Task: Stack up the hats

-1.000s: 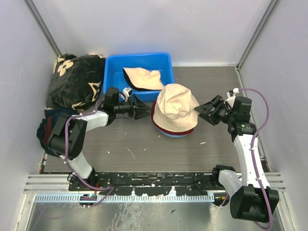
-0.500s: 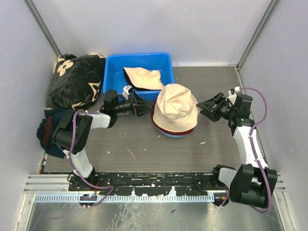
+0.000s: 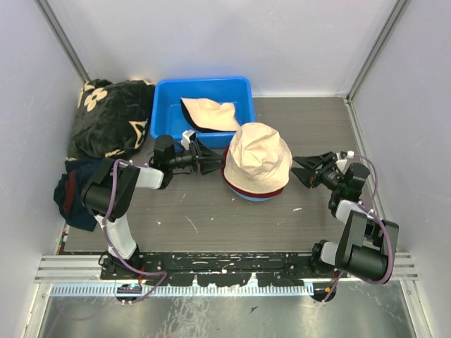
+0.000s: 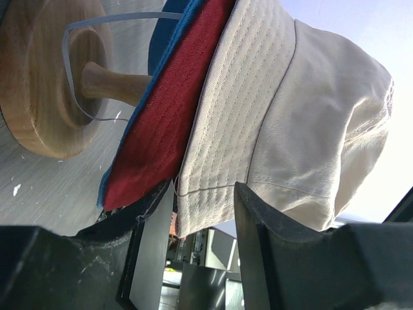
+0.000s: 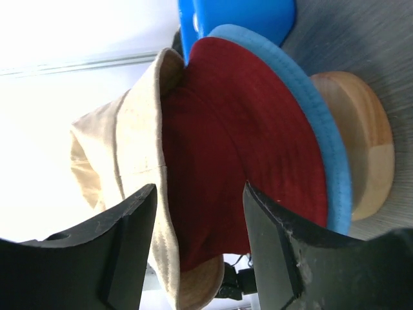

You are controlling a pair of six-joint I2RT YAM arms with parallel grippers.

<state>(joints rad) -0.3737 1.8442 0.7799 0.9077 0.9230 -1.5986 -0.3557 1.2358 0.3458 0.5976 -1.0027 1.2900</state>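
A stack of hats stands mid-table on a wooden stand (image 4: 45,84): a cream hat (image 3: 258,153) on top, a dark red hat (image 3: 255,190) under it, a light blue hat (image 3: 254,198) at the bottom. A second cream hat (image 3: 209,114) lies in the blue bin (image 3: 165,98). My left gripper (image 3: 211,161) is open at the stack's left brim. In the left wrist view (image 4: 201,194) the cream brim (image 4: 213,161) hangs between its jaws. My right gripper (image 3: 301,171) is open just right of the stack. In the right wrist view (image 5: 200,190) it faces the red brim (image 5: 245,129).
A black blanket with cream flowers (image 3: 109,116) lies at the back left, and a navy cloth with red trim (image 3: 70,190) lies in front of it. White walls close in the table at the left, back and right.
The right arm has sunk lower toward the table. The right wrist has drawn down and to the right. The left gripper has edged a little closer to the stack. Both stay open.
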